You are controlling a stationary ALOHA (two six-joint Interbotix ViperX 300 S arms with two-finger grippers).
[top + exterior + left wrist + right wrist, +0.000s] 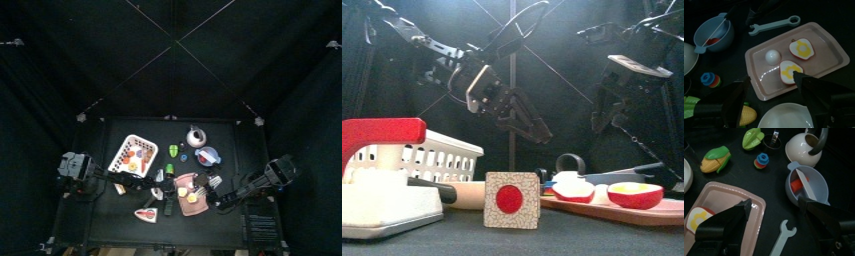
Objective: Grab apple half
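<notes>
Two apple halves lie cut side up on a pink tray (827, 55), one (801, 48) further from my jaws and one (789, 70) close by, with a white egg (771, 56) beside them. My left gripper (769, 79) is open and empty above the tray's near edge, with one jaw tip next to the closer half. My right gripper (775, 200) is open and empty, hovering between the tray (731, 195) and a blue bowl (811, 185). One apple half (697, 218) shows at the edge of the right wrist view. In the front view the tray (609, 212) holds two apple halves (633, 193).
A blue bowl (714, 32) holds a red piece and a knife. A wrench (774, 25), a stacked ring toy (709, 79), corn (717, 158), a green leaf piece (752, 137) and a white kettle (804, 145) lie around. A red and white toy (396, 170) and a card with a red dot (512, 197) stand in front.
</notes>
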